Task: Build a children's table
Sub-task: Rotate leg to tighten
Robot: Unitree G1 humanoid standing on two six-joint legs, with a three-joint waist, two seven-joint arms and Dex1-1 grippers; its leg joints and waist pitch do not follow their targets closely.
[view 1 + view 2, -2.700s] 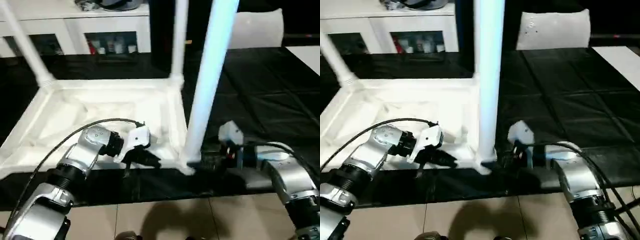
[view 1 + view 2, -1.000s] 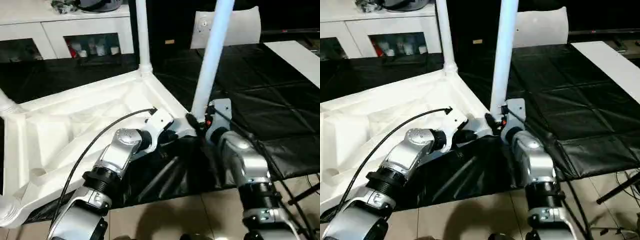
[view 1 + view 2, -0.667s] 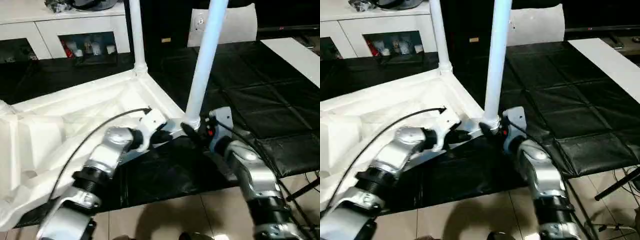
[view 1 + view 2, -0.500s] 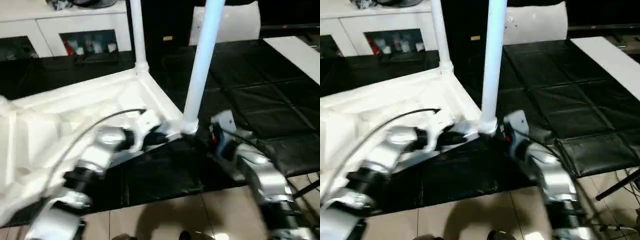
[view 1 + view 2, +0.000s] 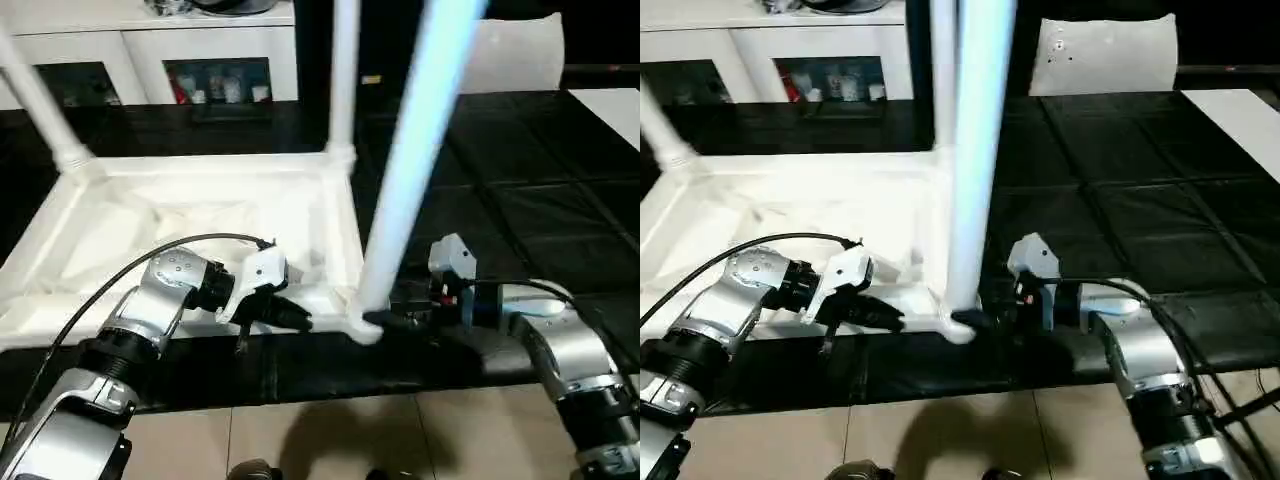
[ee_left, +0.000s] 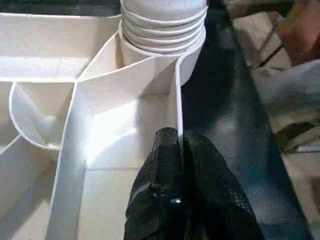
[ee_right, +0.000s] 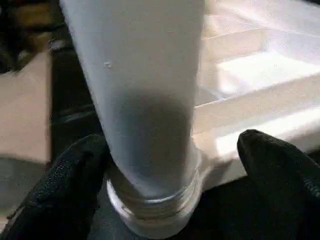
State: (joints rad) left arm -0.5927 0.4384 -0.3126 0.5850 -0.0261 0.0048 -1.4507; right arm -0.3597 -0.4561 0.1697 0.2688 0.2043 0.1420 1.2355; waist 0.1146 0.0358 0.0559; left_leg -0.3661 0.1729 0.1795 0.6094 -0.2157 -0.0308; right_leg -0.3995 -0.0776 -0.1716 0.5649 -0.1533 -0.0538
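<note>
The white plastic children's table lay upside down on the black worktop. The left tool pinched its rim wall (fingers closed). The right tool straddled the near white tapered leg, fingers spread wide, not clamping.

White plastic children's table upside down on black mat, ribbed underside up, three tapered legs upright in corner sockets, nearest leg threaded into the front corner socket.

We note uneven, bright overhead light; the table glares white, detail washed out. The near leg is blurred, bluish. The black mat reads dim.
</note>
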